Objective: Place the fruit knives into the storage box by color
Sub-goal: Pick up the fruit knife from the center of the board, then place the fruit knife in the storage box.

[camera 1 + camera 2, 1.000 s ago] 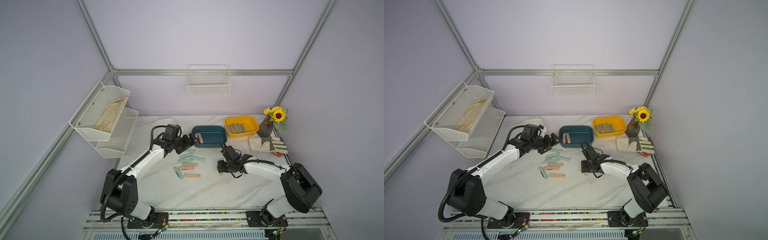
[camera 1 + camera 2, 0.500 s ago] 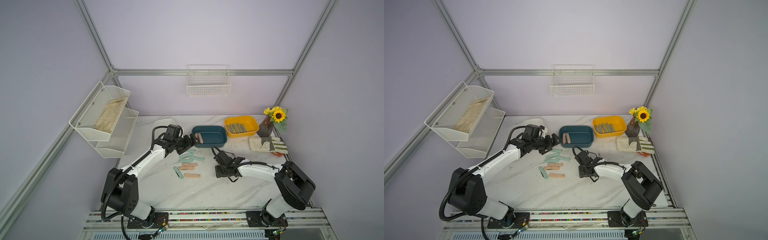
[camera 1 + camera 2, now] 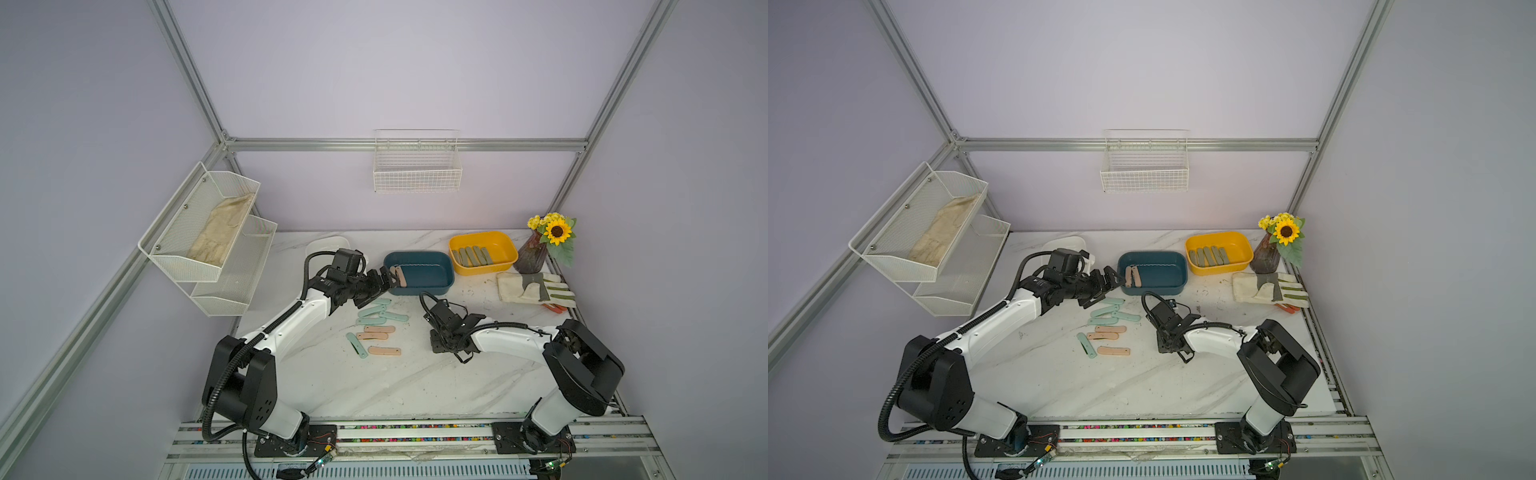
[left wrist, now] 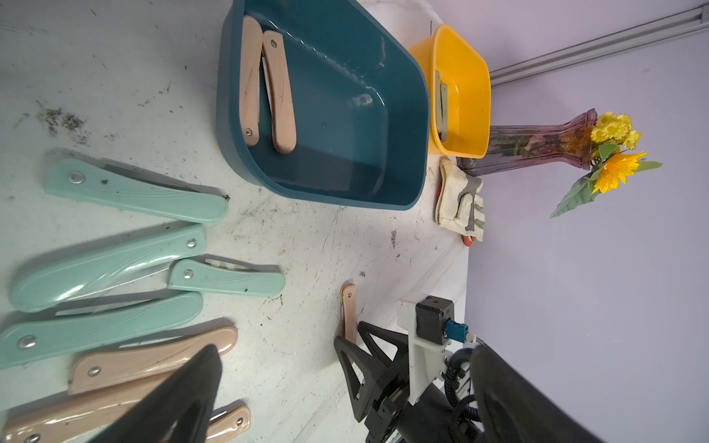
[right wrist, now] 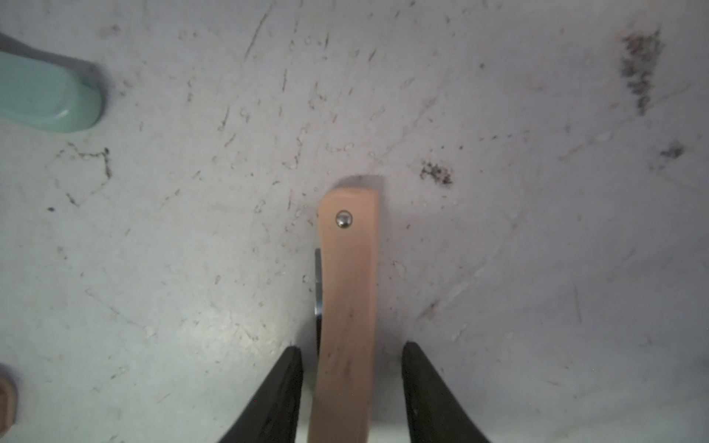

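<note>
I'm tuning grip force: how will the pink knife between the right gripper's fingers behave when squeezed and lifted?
The pink knife looks like a stiff, glossy plastic bar, so it is probably light and slightly slippery. Lying flat on the table, it shouldn't roll.

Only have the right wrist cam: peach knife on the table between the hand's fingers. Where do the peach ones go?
Observer: Teal box; two peach knives already lie inside.
Operator: Other arm blocking it?
Observer: Left hand hangs open and empty at that box's rim.
Operator: Other colors?
Observer: Olive knives sit in the yellow box; mint knives lie loose on the table.
</note>
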`<state>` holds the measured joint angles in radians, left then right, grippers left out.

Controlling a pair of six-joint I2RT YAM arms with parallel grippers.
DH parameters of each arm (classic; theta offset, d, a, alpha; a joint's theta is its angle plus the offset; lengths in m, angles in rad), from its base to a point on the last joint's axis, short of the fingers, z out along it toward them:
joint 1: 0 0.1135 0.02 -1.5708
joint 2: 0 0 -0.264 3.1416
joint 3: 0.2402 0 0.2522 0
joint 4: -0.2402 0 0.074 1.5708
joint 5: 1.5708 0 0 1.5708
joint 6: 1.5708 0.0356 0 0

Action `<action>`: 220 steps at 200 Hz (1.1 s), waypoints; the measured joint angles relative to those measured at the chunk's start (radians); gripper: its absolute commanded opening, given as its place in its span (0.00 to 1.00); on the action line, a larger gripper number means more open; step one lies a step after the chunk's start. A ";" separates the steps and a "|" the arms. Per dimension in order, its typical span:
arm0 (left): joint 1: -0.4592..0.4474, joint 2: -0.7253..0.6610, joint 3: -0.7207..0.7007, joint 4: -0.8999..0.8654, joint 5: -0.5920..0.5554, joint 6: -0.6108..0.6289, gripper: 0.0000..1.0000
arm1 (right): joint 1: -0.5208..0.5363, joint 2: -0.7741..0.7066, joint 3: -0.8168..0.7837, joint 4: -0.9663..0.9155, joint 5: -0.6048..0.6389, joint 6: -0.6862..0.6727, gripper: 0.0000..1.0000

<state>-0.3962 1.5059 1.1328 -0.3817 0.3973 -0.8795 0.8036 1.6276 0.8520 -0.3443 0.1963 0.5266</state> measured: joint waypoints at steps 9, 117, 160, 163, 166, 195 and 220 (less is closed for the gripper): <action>0.000 0.000 0.000 0.000 0.000 0.000 1.00 | 0.000 0.001 0.000 0.003 0.000 0.002 0.35; 0.000 0.001 0.000 0.000 0.002 -0.001 1.00 | 0.000 -0.098 -0.003 0.006 -0.049 0.043 0.22; -0.004 0.014 0.000 0.000 0.003 -0.001 1.00 | 0.000 -0.144 0.087 -0.017 -0.064 0.046 0.22; -0.005 0.016 0.000 0.000 0.003 -0.001 1.00 | 0.000 -0.145 0.097 -0.018 -0.064 0.046 0.22; -0.005 0.017 0.000 0.000 0.003 -0.001 1.00 | 0.000 -0.145 0.106 -0.019 -0.064 0.045 0.22; -0.004 0.035 0.003 -0.002 0.003 0.000 0.99 | -0.008 -0.141 0.214 -0.022 -0.069 0.029 0.23; 0.002 0.060 0.010 -0.012 0.003 0.001 1.00 | -0.035 -0.089 0.330 -0.012 -0.082 -0.005 0.23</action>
<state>-0.3943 1.5658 1.1431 -0.3939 0.4004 -0.8783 0.7681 1.5391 1.1824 -0.3561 0.1139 0.5217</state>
